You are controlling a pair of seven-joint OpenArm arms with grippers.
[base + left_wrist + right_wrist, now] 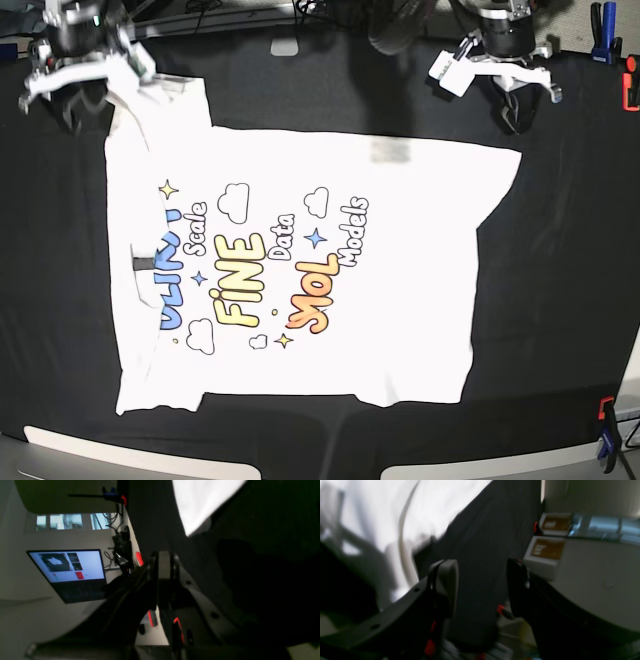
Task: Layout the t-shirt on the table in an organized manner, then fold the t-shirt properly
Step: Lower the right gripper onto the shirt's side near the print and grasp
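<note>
left gripper (163, 560): fingers together, nothing between | right gripper (480, 585): fingers spread, nothing between

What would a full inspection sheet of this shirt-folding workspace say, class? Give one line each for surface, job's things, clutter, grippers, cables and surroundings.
Surface: the table, covered in wrinkled black cloth, with a blue clip at its edge.
Job's things: the t-shirt lies spread print-up; one sleeve is bunched under the right arm, and part of the print at the neck end is folded over.
Clutter: nothing seen.
Grippers: the left gripper is shut, with no cloth in it; the right gripper stands open beside the shirt's edge, empty.
Cables: a tangle of dark cables beyond the table edge.
Surroundings: an open laptop with a lit screen, windows and grey boxes.
</note>
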